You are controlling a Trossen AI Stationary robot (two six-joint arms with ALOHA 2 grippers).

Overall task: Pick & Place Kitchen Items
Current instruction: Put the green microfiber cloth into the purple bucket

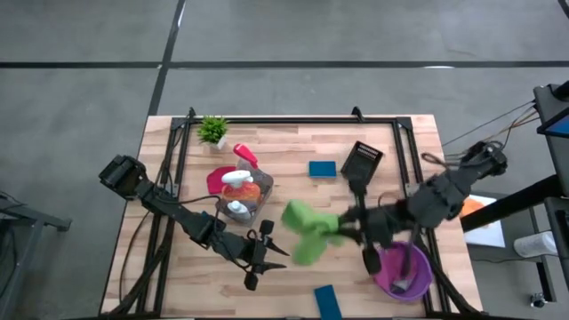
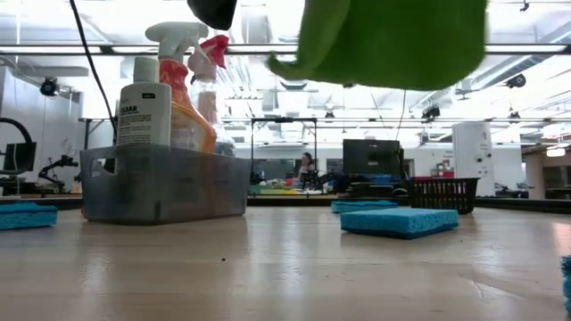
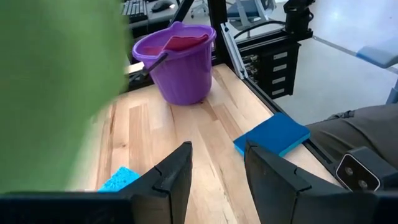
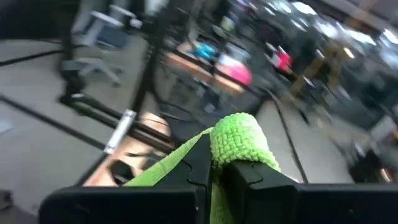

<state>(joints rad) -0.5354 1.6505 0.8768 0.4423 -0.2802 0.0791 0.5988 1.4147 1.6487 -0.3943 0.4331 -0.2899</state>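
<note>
1. Now: my right gripper (image 4: 214, 163) is clamped fully onto a fold of the green cloth (image 1: 307, 229), jaws pinched tight with a tuft of pile bulging above them. The cloth hangs clear of the table (image 1: 293, 156), near its middle, between the grey bin (image 1: 242, 203) of bottles and the purple bucket (image 1: 404, 271).
2. Handling, as I judge it: light, limp, no stiffness at all. The microfibre pile looks grippy, so slipping seems unlikely. Not fragile. It will swing and trail.
3. Where to hold: a bunched fold, as I have it, seems right. A single-layer edge could pull out.
4. Orientation: no fixed shape. From overhead it spreads in lobes away from my fingers toward the left arm, its long axis roughly across the table. In the low view it drapes overhead with its lower edge well above the wood.
5. My left gripper (image 3: 217, 171) waits near the front edge of the table, jaws part open, nothing between them.
6. Bucket already holds a red cloth (image 3: 183, 42). Blue sponges (image 1: 323, 169) lie on the table.
7. Risk, my guess: trailing lobes could brush the spray bottle (image 1: 238, 185) or catch the bucket rim.
</note>
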